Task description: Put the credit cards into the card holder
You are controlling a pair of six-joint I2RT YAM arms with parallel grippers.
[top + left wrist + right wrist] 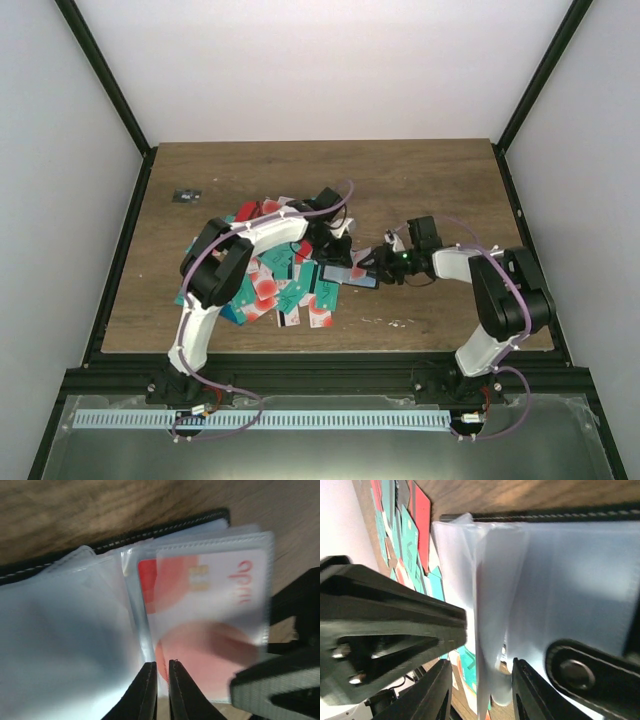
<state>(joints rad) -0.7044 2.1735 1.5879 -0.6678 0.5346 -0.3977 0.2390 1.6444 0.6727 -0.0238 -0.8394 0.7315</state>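
Clear sleeves of card holder (75, 630): left claw (161, 667) pinching fold; right claw (481, 675) part open, straddling one sleeve.

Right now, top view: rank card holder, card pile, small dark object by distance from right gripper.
1. card holder, at the right gripper, centre.
2. card pile, to its left.
3. small dark object, far back left.
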